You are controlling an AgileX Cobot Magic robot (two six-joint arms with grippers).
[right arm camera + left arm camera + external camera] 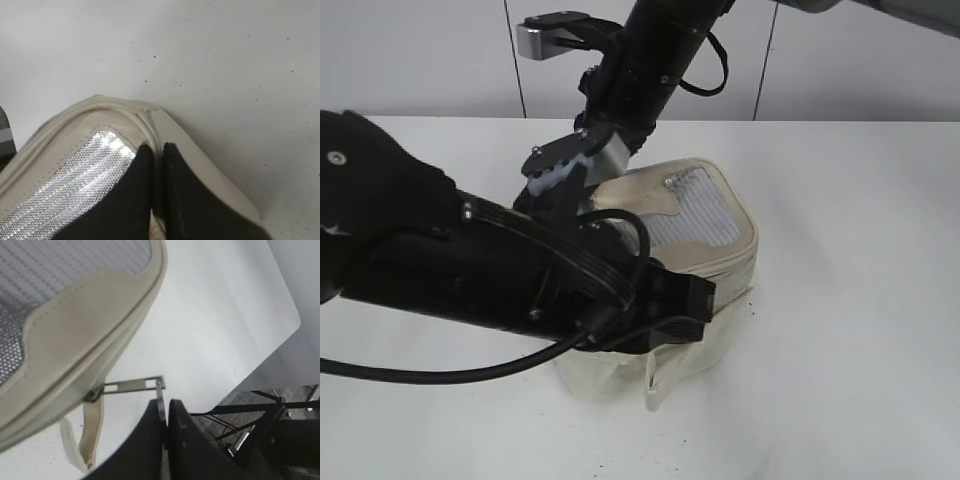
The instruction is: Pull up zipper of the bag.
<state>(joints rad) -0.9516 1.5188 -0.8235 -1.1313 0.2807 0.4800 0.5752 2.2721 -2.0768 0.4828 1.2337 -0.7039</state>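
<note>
Item: I hold the left gripper (165, 415) clamped on the zipper (132, 385) ring pull, lower centre, for traction; the right gripper (157, 150) pinches the bag (200, 165) rim, steadying it.

The bag (720, 245) is soft matt cream cloth with shiny grey mesh; its zipper (131, 385) pull is dull silver metal.

Light: bright and even, with soft pale shadows on the white table (860, 330).
Shine: the mesh window (75, 185) gleams silver in the right wrist view.
Blur: the near black fingers (145, 450) look soft.
Exterior: a bit grainy.
</note>
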